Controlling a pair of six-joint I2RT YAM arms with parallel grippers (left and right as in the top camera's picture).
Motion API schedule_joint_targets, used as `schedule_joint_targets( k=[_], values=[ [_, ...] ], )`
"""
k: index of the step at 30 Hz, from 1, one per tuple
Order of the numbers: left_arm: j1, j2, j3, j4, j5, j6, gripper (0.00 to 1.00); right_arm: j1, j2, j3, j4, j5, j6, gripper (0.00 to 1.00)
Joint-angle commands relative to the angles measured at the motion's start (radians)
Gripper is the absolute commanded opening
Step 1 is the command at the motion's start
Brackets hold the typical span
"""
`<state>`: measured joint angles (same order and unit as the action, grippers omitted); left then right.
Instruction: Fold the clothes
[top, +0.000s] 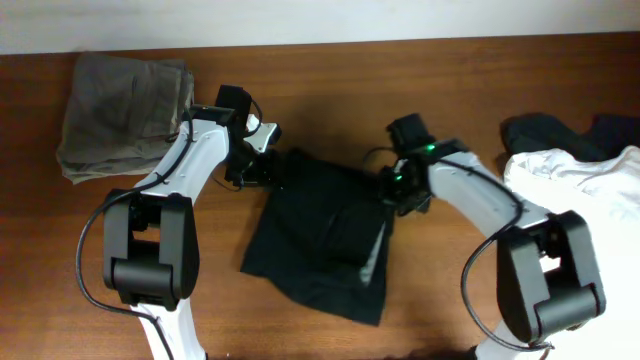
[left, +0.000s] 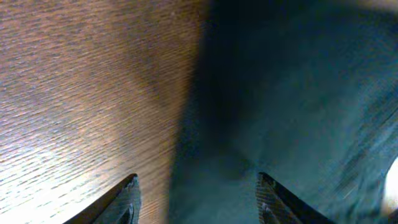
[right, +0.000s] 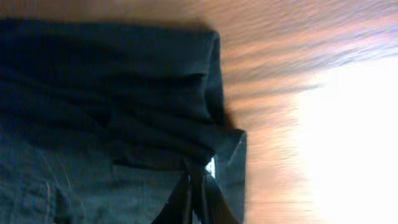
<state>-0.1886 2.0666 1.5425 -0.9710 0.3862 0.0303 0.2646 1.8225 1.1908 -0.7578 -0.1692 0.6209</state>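
black shorts (top: 318, 232) spread rumpled on table (top: 330, 80) | left gripper (left: 198, 182) at the shorts' upper-left edge, fingers spread, straddling the hem | right gripper (right: 198, 180) at the shorts' upper-right corner, fingers pressed together, pinching the fabric | white garment (top: 590, 180) right of shorts, well apart | grey-khaki garment (top: 120, 115) left of shorts

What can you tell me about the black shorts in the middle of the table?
The black shorts are plain, soft dark fabric, lying flat and partly folded, skewed on the wooden table. A light grey inner strip shows along their right edge. The right gripper is shut, seemingly pinching a puckered corner. The left gripper is open, straddling the opposite edge. Nothing else touches them.
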Motion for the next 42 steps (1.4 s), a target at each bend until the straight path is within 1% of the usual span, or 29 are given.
schedule_joint_targets(
  k=[1, 2, 3, 4, 5, 6, 7, 8, 9, 10, 11, 12, 13, 14, 16, 18, 21, 23, 25, 27, 29, 31, 33, 34, 35, 36, 38, 39, 42],
  values=[
    [0.002, 0.001, -0.003, 0.001, 0.011, 0.048, 0.73, -0.105, -0.012, 0.006, 0.018, 0.027, -0.068, 0.04],
    [0.002, 0.0, -0.003, -0.002, 0.01, 0.055, 0.76, -0.123, -0.021, 0.013, 0.015, -0.004, -0.127, 0.09],
    [0.004, 0.0, -0.003, -0.015, 0.016, 0.054, 0.78, -0.143, -0.036, 0.023, -0.002, -0.043, -0.174, 0.31],
    [0.006, -0.001, -0.003, -0.033, 0.021, 0.054, 0.8, -0.157, -0.051, 0.031, -0.027, -0.063, -0.18, 0.35],
    [0.009, -0.001, -0.003, -0.076, 0.059, 0.054, 0.8, -0.169, -0.077, 0.039, -0.056, -0.081, -0.185, 0.36],
    [0.011, -0.001, -0.003, -0.145, 0.14, 0.063, 0.8, -0.171, -0.114, 0.04, -0.064, -0.138, -0.238, 0.36],
    [0.011, -0.001, -0.003, -0.202, 0.209, 0.112, 0.8, -0.166, -0.147, 0.04, -0.069, -0.196, -0.286, 0.35],
    [0.008, -0.001, -0.003, -0.237, 0.241, 0.138, 0.8, -0.157, -0.167, 0.04, -0.074, -0.224, -0.314, 0.31],
    [0.0, -0.001, -0.003, -0.286, 0.243, 0.153, 0.77, -0.134, -0.19, 0.04, -0.094, -0.232, -0.329, 0.18],
    [-0.007, -0.001, -0.003, -0.304, 0.238, 0.165, 0.61, -0.121, -0.19, 0.04, -0.105, -0.232, -0.329, 0.1],
    [-0.016, -0.001, -0.003, -0.322, 0.239, 0.177, 0.32, -0.095, -0.183, 0.038, -0.119, -0.231, -0.328, 0.06],
    [-0.026, -0.001, -0.003, -0.323, 0.239, 0.186, 0.11, -0.077, -0.174, 0.033, -0.119, -0.231, -0.316, 0.06],
    [-0.038, -0.001, -0.003, -0.321, 0.239, 0.191, 0.0, -0.057, -0.155, 0.026, -0.116, -0.231, -0.263, 0.05],
    [-0.061, -0.001, -0.003, -0.315, 0.229, 0.222, 0.0, -0.039, -0.121, 0.02, -0.113, -0.222, -0.188, 0.04],
    [-0.111, -0.001, -0.011, -0.299, 0.125, 0.221, 0.01, -0.029, -0.056, 0.009, -0.102, -0.213, -0.068, 0.04],
    [-0.167, 0.0, -0.077, -0.254, 0.031, 0.141, 0.01, -0.029, 0.01, 0.003, -0.087, -0.217, -0.009, 0.04],
    [-0.189, 0.0, -0.248, -0.122, 0.031, 0.026, 0.0, -0.029, 0.099, 0.003, -0.04, -0.218, 0.017, 0.04],
    [-0.158, 0.0, -0.336, 0.025, -0.038, -0.08, 0.0, -0.029, 0.148, 0.003, -0.04, -0.292, 0.017, 0.04],
    [-0.117, 0.0, -0.329, 0.106, -0.125, -0.111, 0.0, -0.021, 0.148, 0.003, -0.057, -0.294, 0.017, 0.04],
    [-0.035, 0.0, -0.287, 0.209, -0.177, -0.113, 0.0, -0.002, 0.145, 0.003, -0.068, -0.295, 0.016, 0.04],
    [0.066, 0.0, -0.165, 0.245, -0.171, -0.112, 0.0, 0.03, 0.14, 0.003, -0.082, -0.32, -0.013, 0.04],
    [0.113, 0.0, 0.002, 0.187, -0.106, -0.072, 0.0, 0.07, 0.11, 0.005, -0.027, -0.41, -0.153, 0.04],
    [0.127, -0.001, 0.203, -0.004, -0.059, -0.051, 0.0, 0.084, 0.061, 0.033, -0.017, -0.445, -0.33, 0.04],
    [0.123, -0.001, 0.26, -0.063, -0.045, -0.033, 0.0, 0.08, 0.033, 0.042, -0.011, -0.444, -0.34, 0.04],
    [0.108, -0.001, 0.352, -0.185, -0.008, 0.004, 0.01, 0.068, -0.006, 0.055, 0.011, -0.444, -0.352, 0.04],
    [0.09, -0.001, 0.382, -0.257, -0.001, 0.009, 0.02, 0.06, -0.024, 0.06, 0.023, -0.449, -0.35, 0.04],
    [0.019, 0.0, 0.362, -0.393, -0.008, 0.009, 0.01, 0.039, -0.042, 0.073, 0.019, -0.401, -0.332, 0.05],
    [-0.009, 0.0, 0.332, -0.417, -0.008, 0.009, 0.01, 0.014, -0.042, 0.075, 0.019, -0.32, -0.29, 0.05],
    [-0.095, 0.0, 0.177, -0.396, -0.008, 0.009, 0.01, -0.087, -0.037, 0.074, 0.029, -0.145, -0.216, 0.05]
  ],
)
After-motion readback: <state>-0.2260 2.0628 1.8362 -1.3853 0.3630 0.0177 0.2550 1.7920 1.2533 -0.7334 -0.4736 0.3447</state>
